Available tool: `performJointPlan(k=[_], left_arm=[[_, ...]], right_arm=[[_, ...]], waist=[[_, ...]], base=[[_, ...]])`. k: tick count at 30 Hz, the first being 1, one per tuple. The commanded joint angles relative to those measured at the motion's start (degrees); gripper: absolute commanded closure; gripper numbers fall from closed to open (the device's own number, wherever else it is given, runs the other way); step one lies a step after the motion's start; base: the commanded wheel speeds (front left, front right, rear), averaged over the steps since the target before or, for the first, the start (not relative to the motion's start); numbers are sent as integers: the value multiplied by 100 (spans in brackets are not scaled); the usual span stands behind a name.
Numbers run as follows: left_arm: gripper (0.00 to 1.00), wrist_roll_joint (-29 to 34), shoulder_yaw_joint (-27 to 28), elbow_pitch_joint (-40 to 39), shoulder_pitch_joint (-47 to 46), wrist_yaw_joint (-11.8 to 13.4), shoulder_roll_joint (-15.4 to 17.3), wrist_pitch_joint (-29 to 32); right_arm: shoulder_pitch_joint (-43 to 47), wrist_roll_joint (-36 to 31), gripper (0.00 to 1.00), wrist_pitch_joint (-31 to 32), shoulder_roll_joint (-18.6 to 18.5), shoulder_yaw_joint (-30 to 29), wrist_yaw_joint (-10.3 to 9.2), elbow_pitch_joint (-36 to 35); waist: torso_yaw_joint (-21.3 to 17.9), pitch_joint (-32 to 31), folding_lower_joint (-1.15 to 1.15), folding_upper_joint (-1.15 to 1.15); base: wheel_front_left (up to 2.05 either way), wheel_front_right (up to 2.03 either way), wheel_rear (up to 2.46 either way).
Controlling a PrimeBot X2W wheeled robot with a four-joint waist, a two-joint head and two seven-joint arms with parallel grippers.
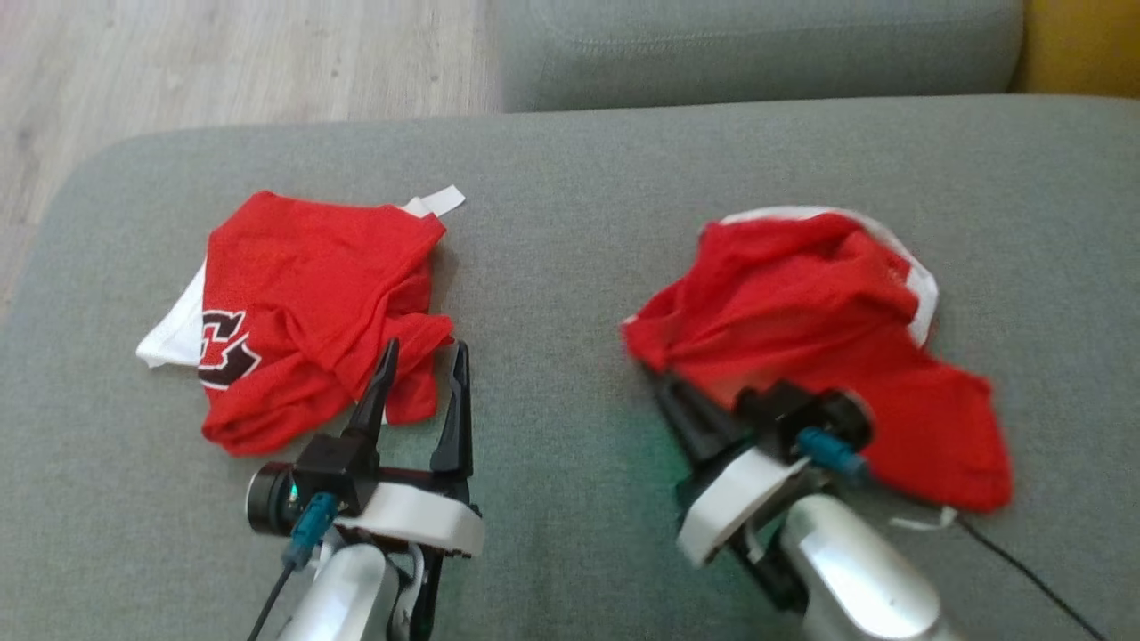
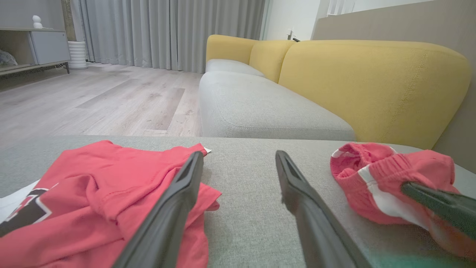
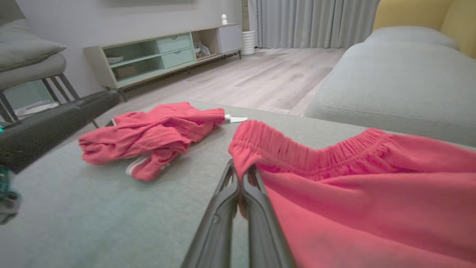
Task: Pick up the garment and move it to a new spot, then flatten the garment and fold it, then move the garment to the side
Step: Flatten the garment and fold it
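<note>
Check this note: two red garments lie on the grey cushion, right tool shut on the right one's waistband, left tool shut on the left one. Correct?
No: the left tool is open, spread at the edge of the left garment, per the left wrist view. The rest holds.

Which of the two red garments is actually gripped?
The red garment with the elastic waistband, pinched by the right gripper; the red logo-printed garment lies free.

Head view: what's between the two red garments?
Bare grey cushion, in the head view, between the left garment and the right garment. The open left gripper stands at the left garment's edge; the right gripper is shut on the right garment.
</note>
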Motion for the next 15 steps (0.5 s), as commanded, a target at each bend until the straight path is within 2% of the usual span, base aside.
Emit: performJointPlan(k=[1, 7, 15], left_arm=[[0, 17, 197, -145, -98, -34, 11, -55], [0, 23, 186, -188, -71, -40, 11, -55], [0, -6, 100, -234, -188, -30, 10, -55]], right_arm=[[-70, 155, 100, 66, 40, 255, -4, -314], [5, 549, 100, 497, -90, 388, -4, -628], [-336, 384, 100, 790, -276, -273, -4, -196]], waist=[[6, -45, 1, 0], [85, -10, 1, 0], [219, 242, 1, 0]], base=[[0, 0, 0], [0, 0, 0], [0, 0, 0]])
